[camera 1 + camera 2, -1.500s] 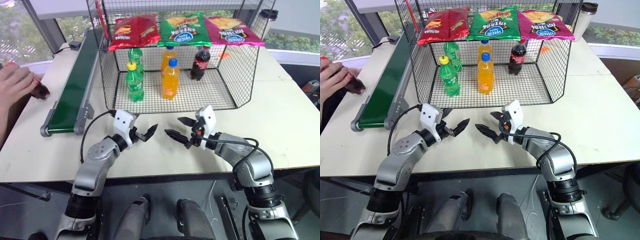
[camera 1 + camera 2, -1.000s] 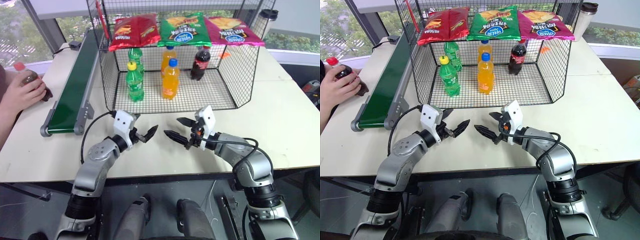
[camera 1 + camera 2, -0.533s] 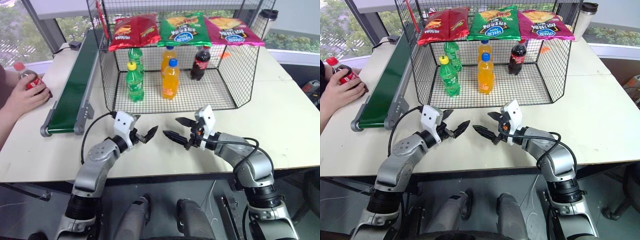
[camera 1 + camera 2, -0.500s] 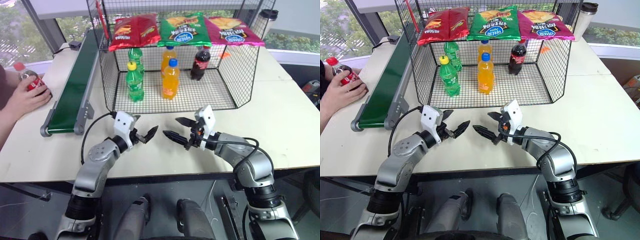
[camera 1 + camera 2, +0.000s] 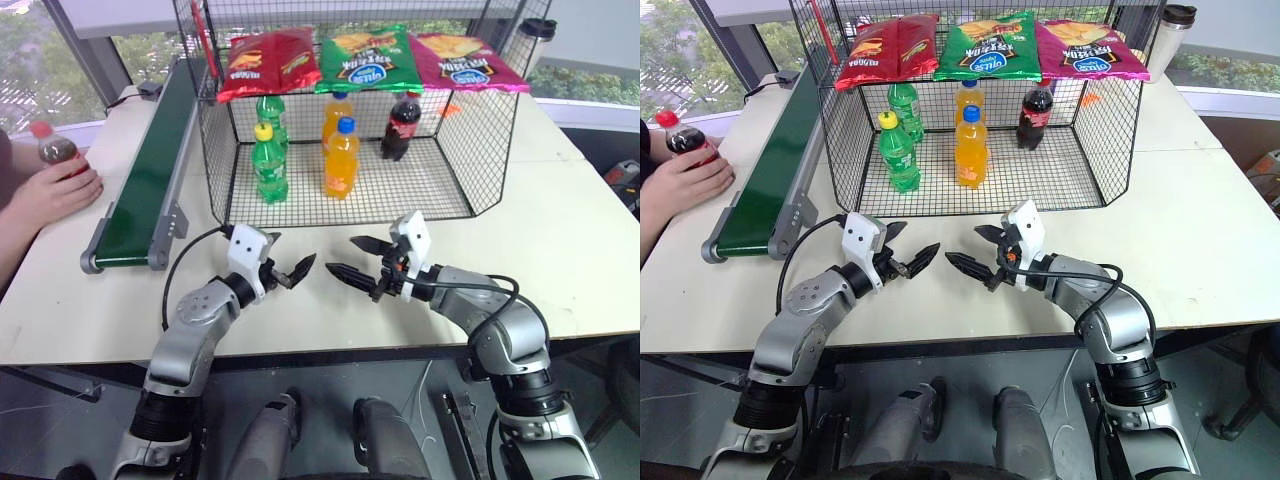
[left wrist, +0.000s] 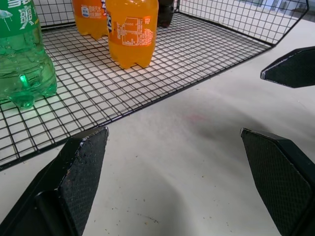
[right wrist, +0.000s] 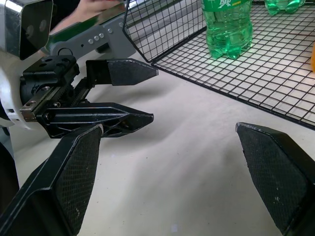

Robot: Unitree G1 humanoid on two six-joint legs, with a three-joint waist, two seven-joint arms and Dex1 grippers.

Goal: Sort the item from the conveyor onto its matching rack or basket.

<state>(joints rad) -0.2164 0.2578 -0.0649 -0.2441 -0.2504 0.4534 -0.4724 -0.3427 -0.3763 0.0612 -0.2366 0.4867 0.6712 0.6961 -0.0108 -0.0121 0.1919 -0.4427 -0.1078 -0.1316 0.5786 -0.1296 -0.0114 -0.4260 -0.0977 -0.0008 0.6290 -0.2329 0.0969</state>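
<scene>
So the only thing that's actually changed over the last second or so is on the person's side: the hand (image 5: 55, 190) left of the long dark green conveyor belt in its grey metal frame (image 5: 148, 170) had a small plastic cola bottle with dark liquid, red cap and red label (image 5: 55, 152) lying low under it, and now that bottle is stood upright in the hand's grip, just beside the belt but not on it. My read: the item is about to be fed onto the conveyor, so the robot has nothing to pick yet and is waiting.

Both arms haven't budged. The left gripper (image 5: 287, 272) and right gripper (image 5: 347, 262) hover over the white table in front of the big black wire-mesh cage (image 5: 480, 150), tips pointing at each other, fingers spread wide on both and holding nothing.

Head count, all relative to the cage:
- inside on the grid floor: two green soda bottles (image 5: 268, 163), two orange soda bottles (image 5: 342, 158), one cola bottle (image 5: 401, 125) at the back right, which is presumably where the new one belongs
- on the cage's wire top shelf: three crisp bags (image 5: 364, 57), red, green and magenta
- behind its right corner: one lidded cup (image 5: 534, 41)
- far left of it, beyond the belt: the one cola bottle in hand
</scene>
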